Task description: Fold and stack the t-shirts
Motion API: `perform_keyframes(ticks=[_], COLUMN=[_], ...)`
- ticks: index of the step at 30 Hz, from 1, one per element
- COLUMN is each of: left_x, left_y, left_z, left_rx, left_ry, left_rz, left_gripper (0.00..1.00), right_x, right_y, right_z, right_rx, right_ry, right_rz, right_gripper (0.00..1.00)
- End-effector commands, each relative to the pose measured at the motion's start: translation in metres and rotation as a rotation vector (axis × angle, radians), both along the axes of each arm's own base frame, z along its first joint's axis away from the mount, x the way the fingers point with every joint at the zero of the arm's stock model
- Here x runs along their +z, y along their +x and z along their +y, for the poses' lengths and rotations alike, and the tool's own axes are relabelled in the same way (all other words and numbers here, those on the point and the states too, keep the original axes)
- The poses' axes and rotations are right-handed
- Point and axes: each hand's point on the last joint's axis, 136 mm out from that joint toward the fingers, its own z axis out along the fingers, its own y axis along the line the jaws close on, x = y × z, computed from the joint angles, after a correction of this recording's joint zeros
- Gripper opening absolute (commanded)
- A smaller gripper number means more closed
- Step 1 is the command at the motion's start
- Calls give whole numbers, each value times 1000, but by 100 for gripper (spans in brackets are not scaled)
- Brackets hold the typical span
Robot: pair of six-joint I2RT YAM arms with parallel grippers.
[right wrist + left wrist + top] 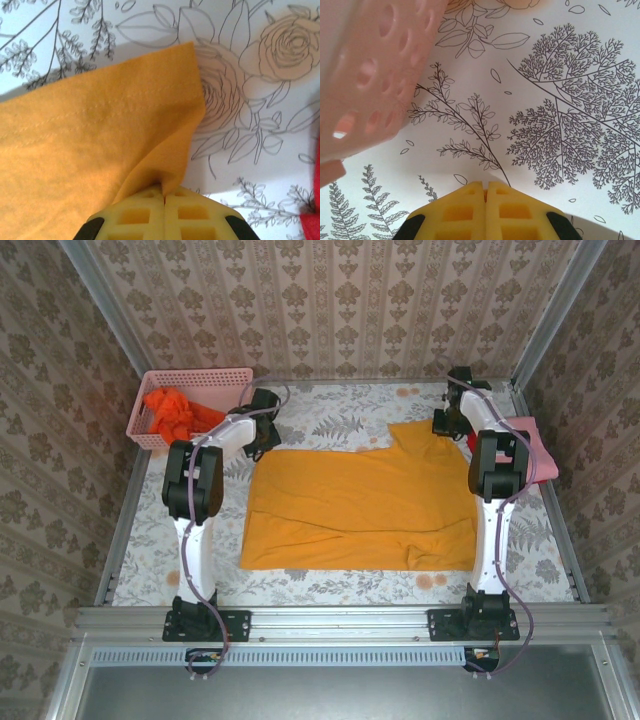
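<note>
Golden-yellow t-shirt [360,505]: soft matt knit cloth, fine stitched hem, gentle creases.
Orange-red t-shirt [172,412]: matt cloth, heavily crumpled.
Pink t-shirt [545,445]: matt cloth, fairly smooth.
Basket [200,377]: pink plastic lattice, smooth, faint sheen.
Tabletop [330,420]: smooth matt white covering printed with fine-line leaves and roses.
Jaws: matt yellow moulded pads with square recesses, black matt corners.
Arms [193,550]: smooth white casing, slightly glossy; black matt joints.
Rails [340,621]: bare metal, brushed, dull shine.
Walls [330,300]: matt patterned wallpaper.
</note>
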Motion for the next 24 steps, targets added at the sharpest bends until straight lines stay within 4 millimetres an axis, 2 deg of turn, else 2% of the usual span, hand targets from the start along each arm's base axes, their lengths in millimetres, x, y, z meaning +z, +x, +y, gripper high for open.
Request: perform_keyframes(ticks=[1,4,11,19,24], left_x=[37,54,76,88,95], left_y=[5,4,-10,-36,-53], left_z=[-1,0,3,4,4], left_rx=[-9,-10,-10,-31,-53], left_ry=[-32,-41,-72,-130,-159], left_rz=[-91,-125,-162,-168,-171], left_gripper=[0,0,0,0,0], right_x=[55,77,105,146,155], right_y=[2,-7,-48,-100,-135], right_z=[7,8,8,9,10], right_rx=[14,6,-28,-59,-59], right_ry=[-12,-14,-23,-26,-34], right_rz=[-122,-180,-242,-327,-325], right_gripper=[0,0,0,0,0])
